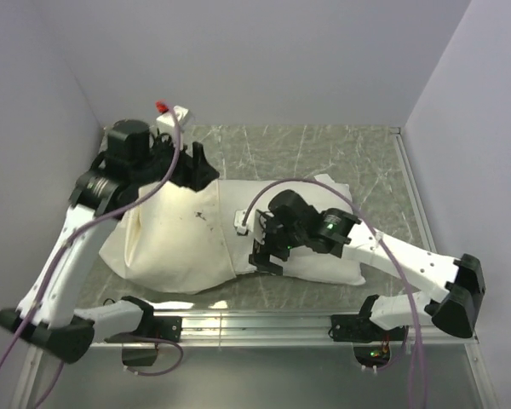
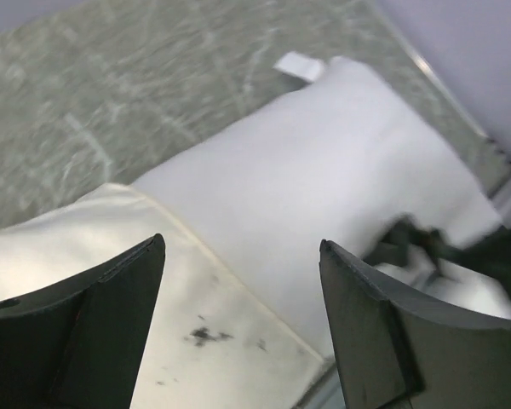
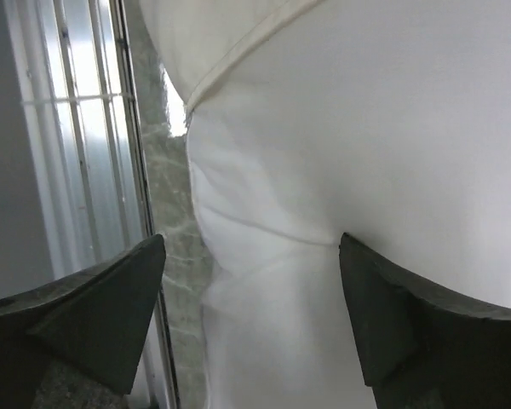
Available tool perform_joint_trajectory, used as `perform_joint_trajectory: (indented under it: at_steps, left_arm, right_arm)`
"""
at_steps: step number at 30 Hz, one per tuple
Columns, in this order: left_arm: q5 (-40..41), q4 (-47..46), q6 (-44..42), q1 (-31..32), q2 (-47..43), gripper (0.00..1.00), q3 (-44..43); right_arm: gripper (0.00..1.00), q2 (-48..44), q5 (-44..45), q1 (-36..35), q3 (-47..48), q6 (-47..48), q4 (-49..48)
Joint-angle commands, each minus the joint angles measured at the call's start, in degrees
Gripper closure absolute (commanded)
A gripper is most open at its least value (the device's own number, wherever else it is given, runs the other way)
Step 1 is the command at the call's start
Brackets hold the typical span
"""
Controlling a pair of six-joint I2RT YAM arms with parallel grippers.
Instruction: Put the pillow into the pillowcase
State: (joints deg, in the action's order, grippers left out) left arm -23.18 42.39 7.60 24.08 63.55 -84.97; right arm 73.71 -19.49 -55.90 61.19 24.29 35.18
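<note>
Left gripper and right gripper both stand wide open and grip nothing. The left is over the far edge of the pillowcase, the right over the pillow just beside the pillowcase's hem. The pillow lies on the table, long axis left to right. Its left half is sheathed; its bare end points right.

White pillow, cream pillowcase, grey-marbled table.
</note>
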Motion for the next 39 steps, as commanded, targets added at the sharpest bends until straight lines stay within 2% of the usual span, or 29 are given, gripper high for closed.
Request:
perform_joint_trajectory:
  at_steps: [1, 4, 7, 10, 15, 19, 22, 24, 25, 26, 27, 28, 30, 31, 32, 35, 36, 38, 39]
  left_arm:
    - [10.24, 1.63, 3.13, -2.98, 8.59, 0.21, -2.65]
    - [8.85, 2.34, 2.95, -6.84, 15.27, 0.23, -6.52]
    - [6.83, -2.39, 3.04, -9.92, 17.66, 0.21, -7.14]
    - [5.52, -4.77, 3.39, -10.98, 19.5, 0.2, -9.15]
    - [4.63, -6.96, 3.92, -12.21, 21.0, 0.19, -10.13]
    - [4.99, -8.2, 4.01, -12.56, 21.7, 0.16, -9.69]
    - [5.86, -7.24, 3.92, -12.82, 22.76, 0.14, -10.39]
    - [6.65, -6.88, 3.83, -13.0, 23.55, 0.14, -10.31]
    - [6.57, -6.62, 3.83, -13.26, 23.9, 0.14, -10.13]
    - [6.48, -6.53, 3.83, -13.44, 24.08, 0.15, -9.87]
    - [6.05, -6.27, 3.92, -13.79, 24.25, 0.16, -9.87]
    - [5.95, -5.4, 3.92, -13.97, 24.86, 0.17, -10.04]
    - [4.91, -3.82, 3.83, -14.14, 25.39, 0.19, -11.0]
    - [4.38, -2.94, 3.83, -14.23, 25.83, 0.2, -11.44]
    - [3.76, -1.19, 3.66, -14.23, 26.01, 0.22, -12.32]
    - [1.91, 0.58, 2.25, -14.23, 25.14, 0.26, -13.29]
    - [1.56, 1.37, 1.73, -14.23, 24.78, 0.26, -13.38]
    - [1.12, 2.86, 1.02, -14.23, 24.34, 0.29, -13.82]
    - [1.12, 4.53, 0.93, -14.23, 24.17, 0.3, -13.91]
  right_arm:
    - [0.09, -5.59, 1.04, 0.79, 9.01, -1.43, 3.04]
    - [0.05, -5.34, -0.2, 3.86, 19.9, -4.94, 4.81]
    - [0.05, 2.64, -5.11, 12.28, 30.46, -10.92, 7.27]
    - [0.04, 12.92, -8.02, 17.66, 36.18, -8.58, 9.55]
    - [0.01, 28.48, -14.69, 20.04, 45.48, -1.54, 17.02]
    - [0.0, 39.55, -14.54, 19.87, 49.55, 1.8, 20.72]
    - [0.0, 43.26, -12.43, 18.38, 49.64, 6.09, 23.61]
    - [0.17, 45.55, -11.45, 16.88, 49.82, 8.13, 27.39]
    - [0.34, 45.55, -11.54, 16.7, 49.82, 8.66, 27.92]
    - [0.76, 45.21, -12.15, 16.7, 49.73, 8.58, 27.93]
    - [0.94, 44.51, -11.63, 16.61, 49.47, 8.14, 27.32]
    - [1.0, 42.15, -11.19, 16.61, 49.29, 7.18, 25.22]
    - [1.0, 38.46, -8.47, 16.61, 46.93, 6.12, 21.53]
    - [1.0, 33.65, -7.33, 16.53, 45.61, 5.07, 19.16]
    - [1.0, 30.99, -5.93, 16.18, 44.03, 4.54, 13.92]
    - [1.0, 20.18, 4.52, 12.23, 34.9, 6.98, 3.63]
    - [1.0, 17.63, 9.94, 10.65, 29.05, 8.39, 1.23]
    - [1.0, 10.34, 16.2, 5.3, 22.17, 13.22, -6.47]
    - [1.0, 8.14, 18.41, 3.53, 15.69, 14.89, -9.22]
